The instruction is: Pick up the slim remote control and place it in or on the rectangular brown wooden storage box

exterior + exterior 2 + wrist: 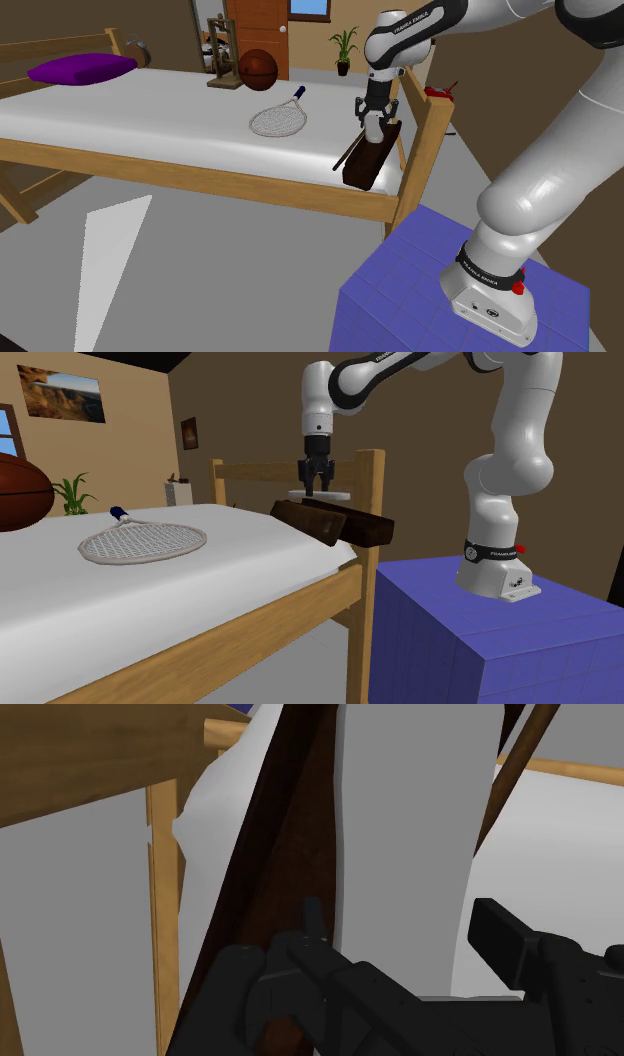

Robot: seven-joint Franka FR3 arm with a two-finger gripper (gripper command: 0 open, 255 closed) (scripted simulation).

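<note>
A dark brown wooden box (362, 166) (338, 522) (290, 834) lies on the white bed's corner nearest the stand. My gripper (373, 120) (318, 482) (400, 919) hangs straight down just above it. In the wrist view a slim, pale grey remote control (410, 824) runs out lengthwise between the two black fingers, which clasp it. In the second exterior view the remote (322, 495) shows as a flat white slab under the fingertips, over the box's back end. The box's open lid (345, 155) leans off its side.
A tennis racket (278, 120) (140, 540) lies mid-mattress, with a basketball (258, 70) and a purple pillow (80, 68) farther back. The wooden bedpost (432, 125) (370, 502) rises right beside the box. The blue stand (440, 290) (500, 632) adjoins the bed.
</note>
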